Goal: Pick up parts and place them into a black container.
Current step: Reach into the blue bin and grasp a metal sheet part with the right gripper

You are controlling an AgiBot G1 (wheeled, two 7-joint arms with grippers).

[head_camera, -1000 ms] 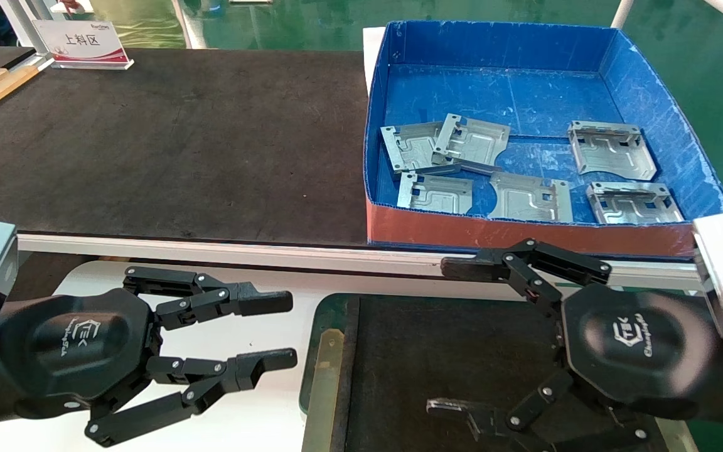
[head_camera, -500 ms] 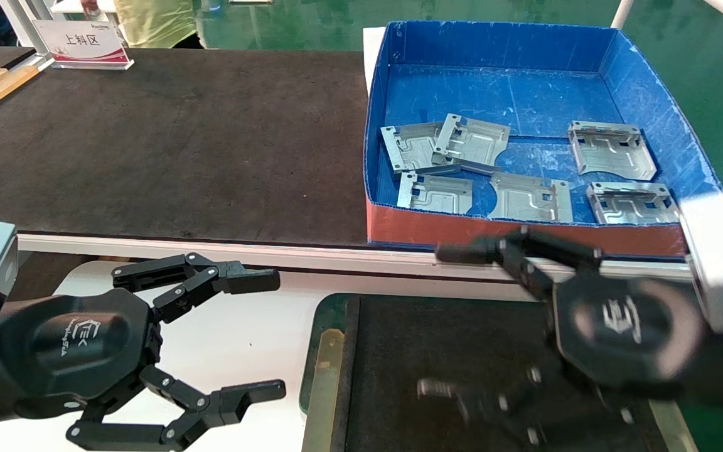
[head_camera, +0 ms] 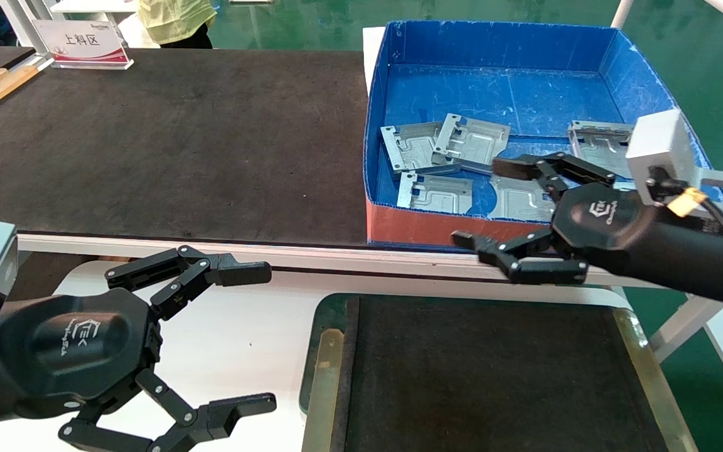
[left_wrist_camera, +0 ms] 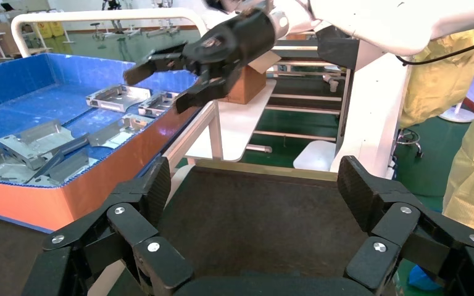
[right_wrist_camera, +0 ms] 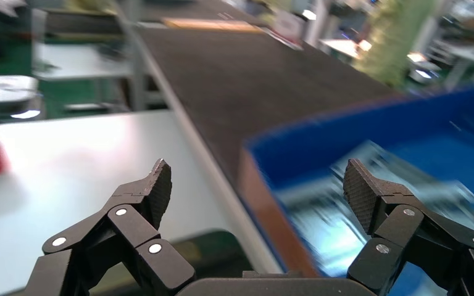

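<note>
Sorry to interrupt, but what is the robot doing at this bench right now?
It is sorting metal parts from the blue box into the black container, which holds nothing yet. The right gripper hangs open and empty above the box's red front wall. The left gripper waits open beside the container.

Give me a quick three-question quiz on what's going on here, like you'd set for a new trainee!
1. True or false: the black container already holds a part.
2. Which gripper is over the front wall of the blue box?
A. the left gripper
B. the right gripper
C. neither
3. Fill in: both grippers' jaws are ___.

Key
1. False. The tray's black floor is bare; the parts all lie in the blue box.
2. B. It hangs over the red front wall, near the front parts, holding nothing. The left gripper sits low over the white table, beside the tray.
3. Open.
</note>
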